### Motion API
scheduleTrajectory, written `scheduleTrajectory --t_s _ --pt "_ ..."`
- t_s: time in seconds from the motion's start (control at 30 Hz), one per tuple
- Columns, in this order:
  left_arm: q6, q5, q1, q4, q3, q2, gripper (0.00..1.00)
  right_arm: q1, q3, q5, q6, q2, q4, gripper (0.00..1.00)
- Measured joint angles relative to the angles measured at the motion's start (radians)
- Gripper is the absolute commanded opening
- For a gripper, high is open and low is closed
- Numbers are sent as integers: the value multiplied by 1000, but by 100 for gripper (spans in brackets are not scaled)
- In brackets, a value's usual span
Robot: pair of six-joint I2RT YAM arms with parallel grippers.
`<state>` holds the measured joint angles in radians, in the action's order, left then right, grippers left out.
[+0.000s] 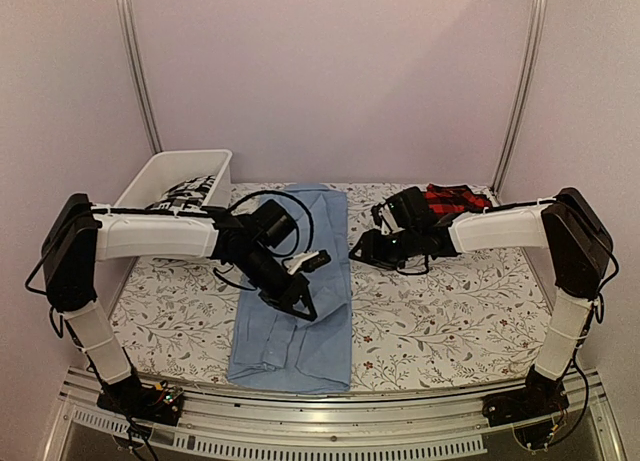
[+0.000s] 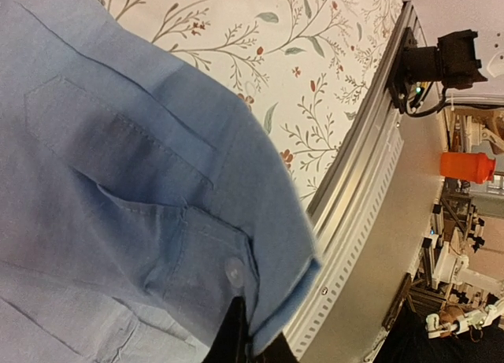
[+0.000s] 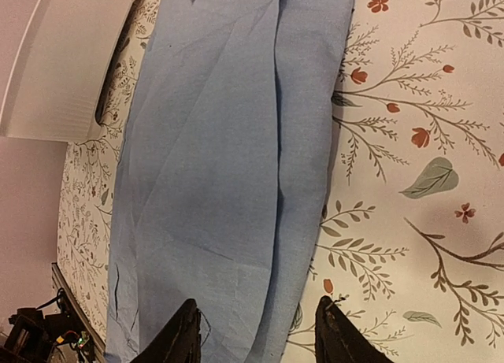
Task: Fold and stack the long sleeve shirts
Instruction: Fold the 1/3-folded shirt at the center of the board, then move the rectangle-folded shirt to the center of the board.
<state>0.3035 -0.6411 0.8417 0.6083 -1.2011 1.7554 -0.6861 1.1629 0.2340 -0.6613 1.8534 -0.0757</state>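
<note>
The light blue long sleeve shirt [image 1: 295, 326] lies lengthwise down the middle of the floral table cover, partly folded into a narrow strip. My left gripper [image 1: 303, 306] is over the shirt's middle, shut on the sleeve's cuff [image 2: 236, 253] beside its clear button [image 2: 234, 270]; the dark fingertips [image 2: 236, 339] pinch the cuff's edge. My right gripper [image 1: 362, 249] stands open at the shirt's right edge, its fingers [image 3: 183, 338] straddling the folded blue shirt [image 3: 228, 166] without touching it. The red-and-black plaid shirt [image 1: 452, 195] lies at the back right, partly hidden by the right arm.
A white bin [image 1: 160, 173] holding black-and-white patterned cloth [image 1: 190, 193] stands at the back left. The floral table cover [image 1: 460, 301] surrounds the shirts. A metal rail [image 1: 330, 421] runs along the near edge. Walls close in the back and both sides.
</note>
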Motion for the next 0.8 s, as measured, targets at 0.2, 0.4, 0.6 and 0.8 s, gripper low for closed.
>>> scheduleTrajectory --t_s 0.2,0.4,0.6,0.8 --pt "-1 -2 3 -10 16 2 50 0 -11 7 -4 0 8 48" --pt "4 0 5 -22 28 -14 64 -1 -13 8 -3 0 9 48" --pt "47 39 -23 -54 28 -42 48 -12 38 15 11 46 4 41" --pt "129 148 -163 -100 32 -40 41 -58 150 46 15 124 2 32"
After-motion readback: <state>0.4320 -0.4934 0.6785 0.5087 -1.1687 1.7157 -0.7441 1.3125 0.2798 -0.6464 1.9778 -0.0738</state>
